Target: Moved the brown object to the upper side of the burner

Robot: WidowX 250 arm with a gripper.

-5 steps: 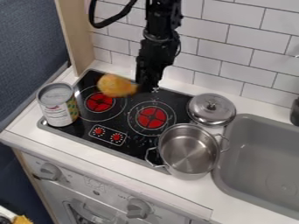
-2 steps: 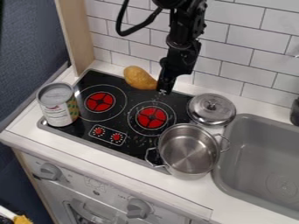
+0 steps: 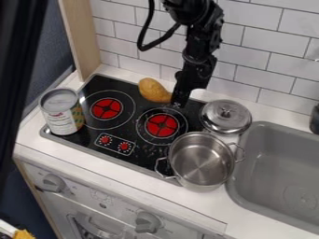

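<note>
Brown object (image 3: 154, 90) near burners (image 3: 162, 125) — lid (image 3: 225, 116) (metal) beside pot (image 3: 200, 161).

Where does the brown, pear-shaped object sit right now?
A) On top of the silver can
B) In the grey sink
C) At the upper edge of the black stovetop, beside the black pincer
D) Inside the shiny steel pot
C: the brown, pear-shaped object is at the upper edge of the black glass stovetop, beside the black pincer.
</note>
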